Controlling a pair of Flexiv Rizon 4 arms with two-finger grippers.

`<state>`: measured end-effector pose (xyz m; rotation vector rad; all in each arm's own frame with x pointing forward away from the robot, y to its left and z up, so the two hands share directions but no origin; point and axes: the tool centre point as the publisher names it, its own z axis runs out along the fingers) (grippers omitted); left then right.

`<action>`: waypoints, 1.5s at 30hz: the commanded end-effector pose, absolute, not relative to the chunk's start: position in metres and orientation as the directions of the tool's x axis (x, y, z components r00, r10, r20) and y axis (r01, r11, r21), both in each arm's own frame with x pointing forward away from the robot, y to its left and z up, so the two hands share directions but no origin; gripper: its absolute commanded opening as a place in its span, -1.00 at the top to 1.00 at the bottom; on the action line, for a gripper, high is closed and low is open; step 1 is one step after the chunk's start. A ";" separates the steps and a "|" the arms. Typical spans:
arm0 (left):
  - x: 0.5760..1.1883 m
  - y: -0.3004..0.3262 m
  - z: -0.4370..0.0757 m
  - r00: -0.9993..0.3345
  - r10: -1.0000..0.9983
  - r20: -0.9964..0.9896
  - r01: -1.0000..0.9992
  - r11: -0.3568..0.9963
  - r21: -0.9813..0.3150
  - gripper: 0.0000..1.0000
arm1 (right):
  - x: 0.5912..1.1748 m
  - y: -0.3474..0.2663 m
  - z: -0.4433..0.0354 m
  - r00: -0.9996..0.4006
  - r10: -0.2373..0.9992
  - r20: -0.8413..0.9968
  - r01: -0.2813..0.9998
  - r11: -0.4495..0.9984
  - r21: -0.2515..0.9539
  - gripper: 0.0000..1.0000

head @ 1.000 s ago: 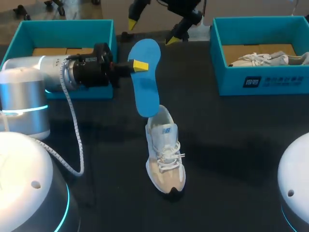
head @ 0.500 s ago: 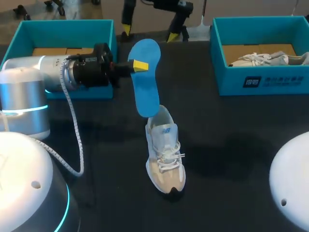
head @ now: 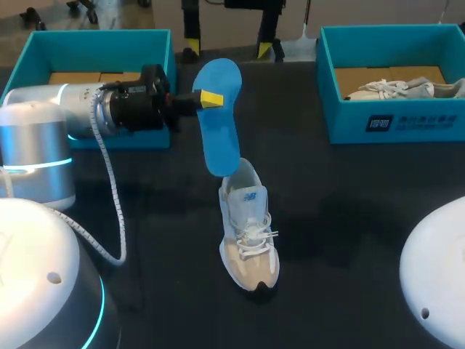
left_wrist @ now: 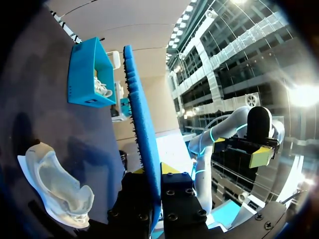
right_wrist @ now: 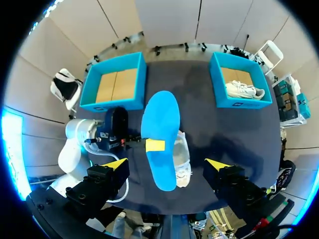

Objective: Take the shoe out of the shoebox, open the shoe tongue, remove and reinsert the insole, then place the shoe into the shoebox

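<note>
Insole [head: 220, 120], already out, is clamped level in the left hand [head: 209, 98], well above the shoe [head: 248, 225] lying on the tabletop [head: 349, 218]. The right hand [right_wrist: 167, 164] hangs high, spread, empty. Reinsertion looks next: feed the insole down inside.

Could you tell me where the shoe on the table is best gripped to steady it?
Probably across the toe end of the shoe, from above: it stands upright on its sole, and the insole, held by the left gripper, hangs over its heel opening.
</note>
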<state>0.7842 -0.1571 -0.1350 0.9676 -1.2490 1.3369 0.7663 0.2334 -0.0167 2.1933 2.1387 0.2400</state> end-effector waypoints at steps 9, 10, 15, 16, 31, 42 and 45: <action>0.784 -0.157 -0.136 -0.156 0.150 0.976 -0.984 0.059 -0.167 1.00 | 0.766 0.253 -0.025 0.034 0.999 -0.037 0.988 -0.028 0.154 -1.00; 0.784 -0.157 -0.136 -0.156 0.150 0.976 -0.984 0.059 -0.167 1.00 | 0.766 0.253 -0.025 0.034 0.999 -0.040 0.988 -0.027 0.152 -1.00; 0.784 -0.157 -0.136 -0.156 0.150 0.976 -0.984 0.059 -0.167 1.00 | 0.766 0.255 -0.025 0.036 0.998 -0.044 0.988 -0.029 0.152 -1.00; 0.784 -0.157 -0.136 -0.156 0.150 0.976 -0.984 0.059 -0.167 1.00 | 0.766 0.255 -0.025 0.036 0.998 -0.044 0.988 -0.029 0.152 -1.00; 0.784 -0.157 -0.136 -0.156 0.150 0.976 -0.984 0.059 -0.167 1.00 | 0.766 0.255 -0.025 0.036 0.998 -0.044 0.988 -0.029 0.152 -1.00; 0.784 -0.157 -0.136 -0.156 0.150 0.976 -0.984 0.059 -0.167 1.00 | 0.766 0.255 -0.025 0.036 0.998 -0.044 0.988 -0.029 0.152 -1.00; 0.784 -0.157 -0.136 -0.156 0.150 0.976 -0.984 0.059 -0.167 1.00 | 0.766 0.255 -0.025 0.036 0.998 -0.044 0.988 -0.029 0.152 -1.00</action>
